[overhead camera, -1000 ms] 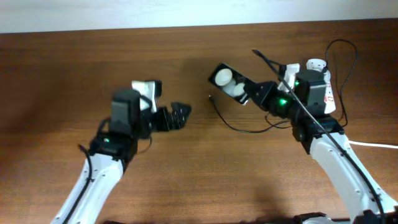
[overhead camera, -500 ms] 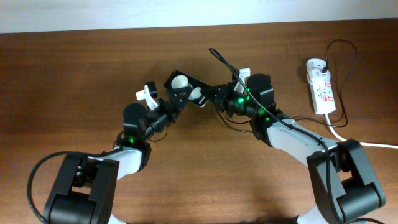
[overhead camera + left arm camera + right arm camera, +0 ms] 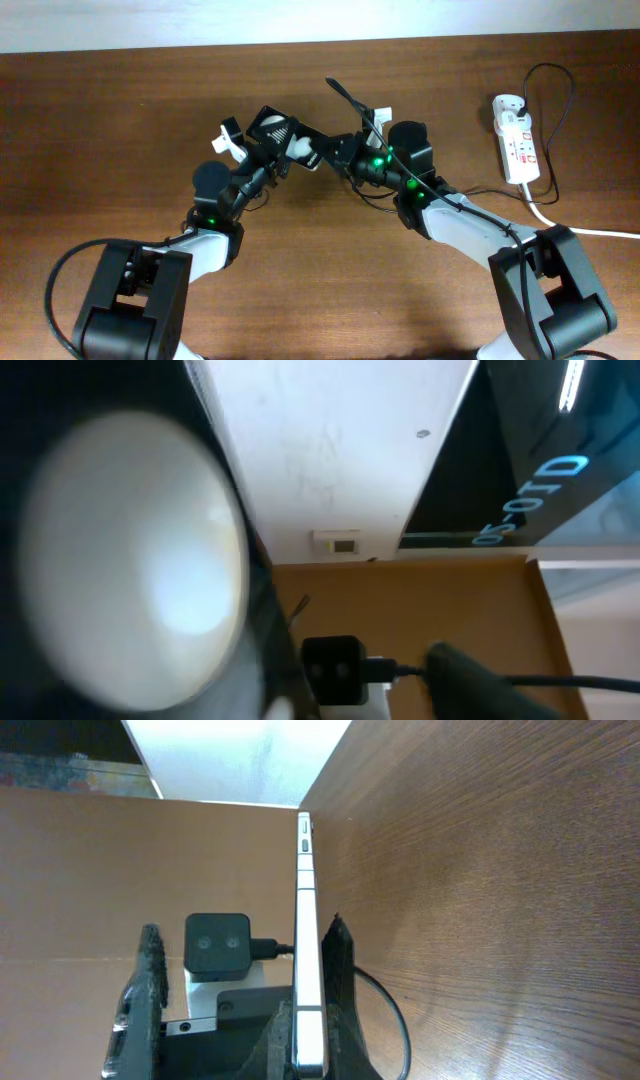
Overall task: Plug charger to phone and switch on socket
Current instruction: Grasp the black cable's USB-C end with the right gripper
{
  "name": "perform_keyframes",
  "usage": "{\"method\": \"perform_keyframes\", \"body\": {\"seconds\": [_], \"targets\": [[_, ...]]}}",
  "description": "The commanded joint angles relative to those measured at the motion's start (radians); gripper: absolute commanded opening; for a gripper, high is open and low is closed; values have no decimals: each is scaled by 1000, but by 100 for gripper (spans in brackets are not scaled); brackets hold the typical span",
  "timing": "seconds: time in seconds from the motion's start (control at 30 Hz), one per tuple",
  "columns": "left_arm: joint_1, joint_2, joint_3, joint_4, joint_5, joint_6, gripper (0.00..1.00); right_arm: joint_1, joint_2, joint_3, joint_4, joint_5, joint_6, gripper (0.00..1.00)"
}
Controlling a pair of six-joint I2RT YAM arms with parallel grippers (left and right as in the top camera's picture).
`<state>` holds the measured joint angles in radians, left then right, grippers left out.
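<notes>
The phone [image 3: 283, 139], a black slab with two white round shapes, is held in the air above the table's middle. My right gripper [image 3: 332, 154] is shut on its right end. In the right wrist view the phone [image 3: 309, 930] shows edge-on between the fingers [image 3: 312, 1055]. My left gripper [image 3: 258, 160] is at the phone's left end and looks open, with one finger [image 3: 150, 990] well apart from the phone. One white round shape fills the left part of the left wrist view [image 3: 120, 560]. The charger cable [image 3: 572, 95] runs from the socket [image 3: 516, 140] toward the arms; a loop lies on the table [image 3: 397, 1010]. Its tip is hidden.
The socket's thick white cord [image 3: 600, 232] runs off the right edge. The table's far edge meets a white wall [image 3: 300, 20]. Both arms cross over the table's middle.
My right gripper has carried the phone from the right toward the left. My left gripper has moved toward the table's far side to meet the phone's left end.
</notes>
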<state>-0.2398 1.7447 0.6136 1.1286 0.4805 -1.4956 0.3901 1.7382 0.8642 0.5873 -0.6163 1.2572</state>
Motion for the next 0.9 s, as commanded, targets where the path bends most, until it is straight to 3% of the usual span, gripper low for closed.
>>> {"method": "perform_keyframes", "body": {"seconds": [0.0, 0.17, 0.27, 0.33, 0.37, 0.43, 0.47, 0.53, 0.6, 0.67, 0.8, 0.87], "targets": [[2, -10, 16, 27, 0, -12, 51, 3, 2, 11, -6, 85, -18, 4], [10, -10, 16, 26, 0, -11, 19, 3, 2, 11, -7, 78, -18, 4], [18, -10, 16, 21, 2, -11, 8, 3, 2, 11, -7, 54, -19, 4], [20, -10, 16, 21, 1, -11, 0, -5, 2, 11, -6, -2, -132, 30], [20, -10, 16, 21, 2, -11, 0, -22, 0, 11, -7, -45, -185, 51], [35, -10, 16, 11, 32, -12, 0, -108, -33, 11, -9, -192, -303, 77], [52, -10, 16, -19, 60, -20, 0, -160, -77, 11, -31, -250, -365, 82], [80, -10, 16, -89, 110, -26, 0, -209, -148, 11, -126, -267, -464, 86], [109, -10, 29, -194, 162, -25, 0, -234, -299, 11, -469, -135, -729, 91], [122, -9, 68, -269, 214, -19, 0, -233, -387, 11, -673, -8, -865, 95], [125, 30, 277, -539, 363, 47, 0, -232, -483, 11, -903, 149, -999, 99], [126, 109, 405, -587, 482, 54, 0, -230, -483, 11, -955, 185, -1019, 99]]}}
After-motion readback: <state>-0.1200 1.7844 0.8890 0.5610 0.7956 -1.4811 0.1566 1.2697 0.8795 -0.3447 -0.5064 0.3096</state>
